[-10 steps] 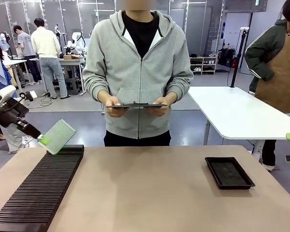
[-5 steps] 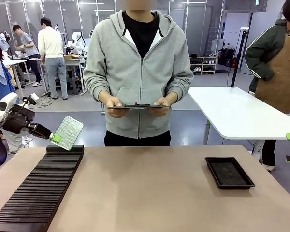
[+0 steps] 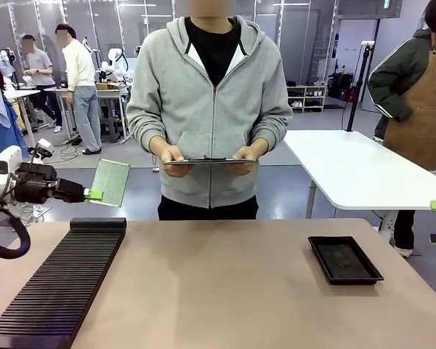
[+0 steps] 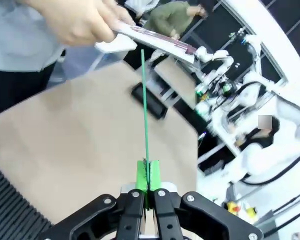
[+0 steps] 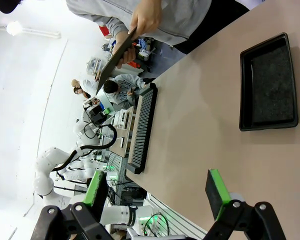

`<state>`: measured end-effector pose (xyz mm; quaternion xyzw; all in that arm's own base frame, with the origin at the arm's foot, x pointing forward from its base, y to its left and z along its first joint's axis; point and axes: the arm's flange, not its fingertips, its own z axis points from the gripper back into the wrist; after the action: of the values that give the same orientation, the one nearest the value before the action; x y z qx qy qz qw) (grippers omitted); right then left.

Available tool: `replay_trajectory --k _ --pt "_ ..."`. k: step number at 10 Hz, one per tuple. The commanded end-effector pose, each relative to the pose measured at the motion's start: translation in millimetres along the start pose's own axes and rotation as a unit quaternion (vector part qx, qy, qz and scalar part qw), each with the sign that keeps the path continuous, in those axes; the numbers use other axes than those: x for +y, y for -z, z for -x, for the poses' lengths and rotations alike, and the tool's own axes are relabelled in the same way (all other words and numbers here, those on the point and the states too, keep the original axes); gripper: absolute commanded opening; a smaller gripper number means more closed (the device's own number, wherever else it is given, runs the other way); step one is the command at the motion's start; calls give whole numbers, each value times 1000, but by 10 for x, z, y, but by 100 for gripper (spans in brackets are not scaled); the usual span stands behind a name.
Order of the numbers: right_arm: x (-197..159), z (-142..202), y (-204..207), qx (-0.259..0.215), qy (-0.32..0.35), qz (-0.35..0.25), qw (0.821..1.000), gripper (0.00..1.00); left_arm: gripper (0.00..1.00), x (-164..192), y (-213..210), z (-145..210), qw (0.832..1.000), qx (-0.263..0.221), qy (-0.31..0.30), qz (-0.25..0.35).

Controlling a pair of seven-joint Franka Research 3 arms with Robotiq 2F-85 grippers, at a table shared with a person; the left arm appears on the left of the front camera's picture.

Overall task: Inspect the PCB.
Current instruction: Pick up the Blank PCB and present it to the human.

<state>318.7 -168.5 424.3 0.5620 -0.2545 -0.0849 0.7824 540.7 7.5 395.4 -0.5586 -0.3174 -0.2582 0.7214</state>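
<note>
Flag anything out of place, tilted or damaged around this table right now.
Nothing stands out. The left pincer holds the circuit board by one edge, up in the air near the far end of the slotted rack. The black tray lies flat on the table, and nothing is spilled.

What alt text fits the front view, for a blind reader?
The robot's left tool holds a pale green PCB in the air above the far end of a black slotted rack. Across the table, a person in a grey hoodie holds a clipboard; a black tray lies at right.
</note>
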Motion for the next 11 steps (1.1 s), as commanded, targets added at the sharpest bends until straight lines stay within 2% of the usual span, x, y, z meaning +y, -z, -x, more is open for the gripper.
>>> replay_trajectory --k 1,2,3,5,7,8,9,10,11 --pt "22 17 19 -6 0 -8 1000 100 2 271 30 147 995 -78 -22 61" --pt "22 17 19 -6 0 -8 1000 100 2 386 174 229 988 -95 -72 99" --pt "22 17 19 -6 0 -8 1000 100 2 456 325 280 983 -85 -99 128" --pt "22 17 19 -6 0 -8 1000 100 2 409 549 323 963 -67 -160 206" --pt "22 17 19 -6 0 -8 1000 100 2 386 678 456 948 -54 -238 207" --pt "22 17 19 -6 0 -8 1000 100 2 408 688 526 947 -41 -266 172" --pt "22 17 19 -6 0 -8 1000 100 2 417 684 568 939 -40 -297 170" --pt "22 17 19 -6 0 -8 1000 100 2 439 668 604 941 -24 -311 133" --pt "22 17 19 -6 0 -8 1000 100 2 436 658 600 943 -29 -309 120"
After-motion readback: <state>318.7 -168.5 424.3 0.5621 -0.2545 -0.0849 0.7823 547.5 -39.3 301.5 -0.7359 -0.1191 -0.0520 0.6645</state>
